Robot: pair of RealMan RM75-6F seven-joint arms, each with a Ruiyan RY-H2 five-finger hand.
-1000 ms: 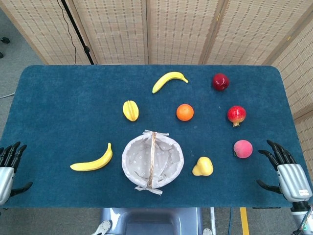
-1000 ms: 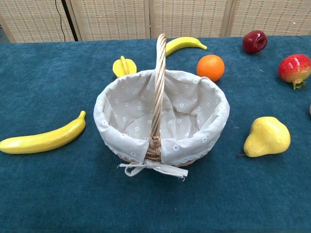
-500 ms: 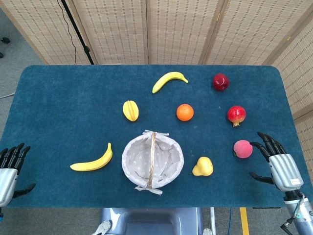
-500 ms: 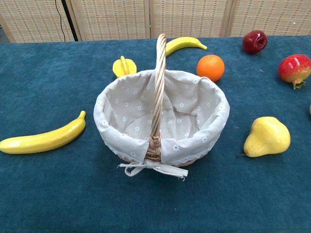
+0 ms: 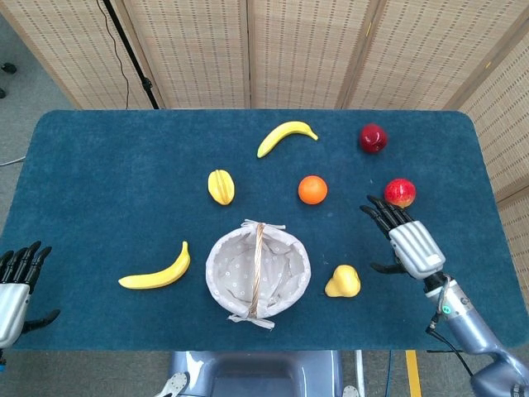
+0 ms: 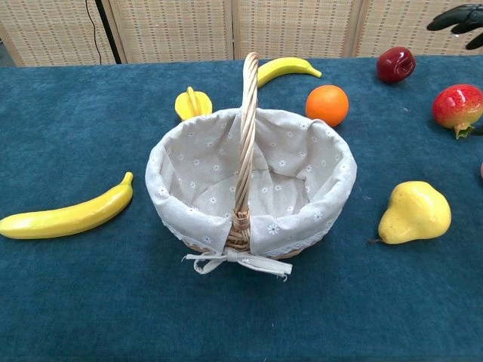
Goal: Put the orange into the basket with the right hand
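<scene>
The orange (image 5: pixel 312 189) lies on the blue table just beyond the cloth-lined wicker basket (image 5: pixel 258 269), and shows behind the basket's (image 6: pixel 250 190) rim as the orange (image 6: pixel 327 105) in the chest view. My right hand (image 5: pixel 407 240) hovers open to the right of the orange, fingers spread, above where the peach lay; the peach is hidden under it. Only its fingertips (image 6: pixel 456 16) enter the chest view at the top right. My left hand (image 5: pixel 16 285) stays open at the table's front left edge.
Around the basket lie a pear (image 5: pixel 342 282), a pomegranate (image 5: pixel 400 192), a red apple (image 5: pixel 373 138), a starfruit (image 5: pixel 221 186) and two bananas (image 5: pixel 286 135) (image 5: pixel 157 272). Woven screens stand behind the table (image 5: pixel 99 182).
My right hand has moved from the front right edge left and forward over the peach towards the orange. The left hand and the fruit have not moved.
</scene>
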